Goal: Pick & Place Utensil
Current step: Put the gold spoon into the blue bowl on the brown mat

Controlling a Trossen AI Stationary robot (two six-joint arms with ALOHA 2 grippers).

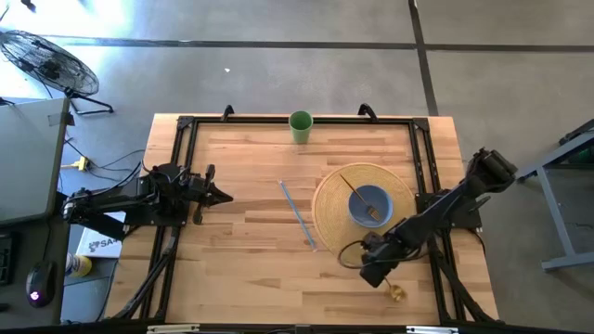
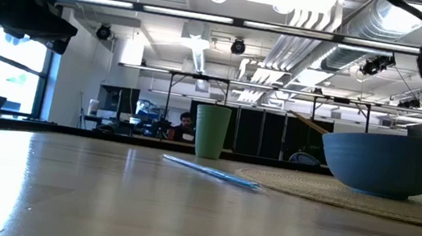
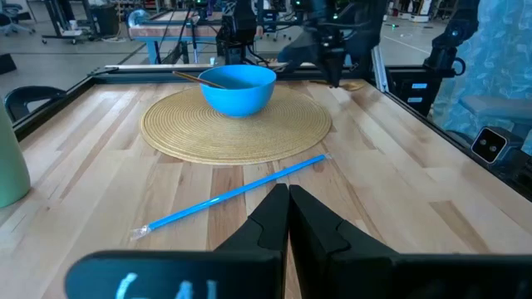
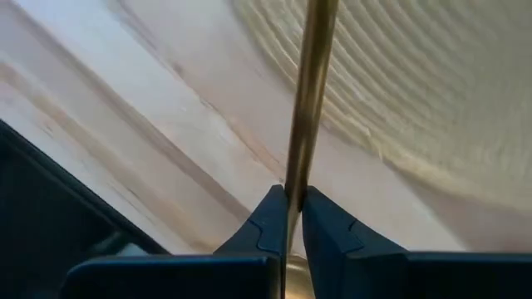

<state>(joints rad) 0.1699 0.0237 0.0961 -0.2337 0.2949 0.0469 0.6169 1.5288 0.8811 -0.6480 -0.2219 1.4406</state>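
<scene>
High view: your right gripper (image 1: 379, 271) sits near the table's front right edge just off the woven mat (image 1: 329, 218), gold utensil (image 1: 396, 294) at its tip; left gripper (image 1: 215, 195) waits at the left side. Right wrist view: fingers pinched tight on the utensil's gold handle (image 4: 309, 100), so the pick looks underway. Left wrist view: fingers closed, empty. Next, carry it left along the table's front, I'd guess.

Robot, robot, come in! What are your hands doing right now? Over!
Right tool shut on gold utensil, beside woven mat. Left tool shut, empty, waiting at table's left side. Nothing in the way.
</scene>
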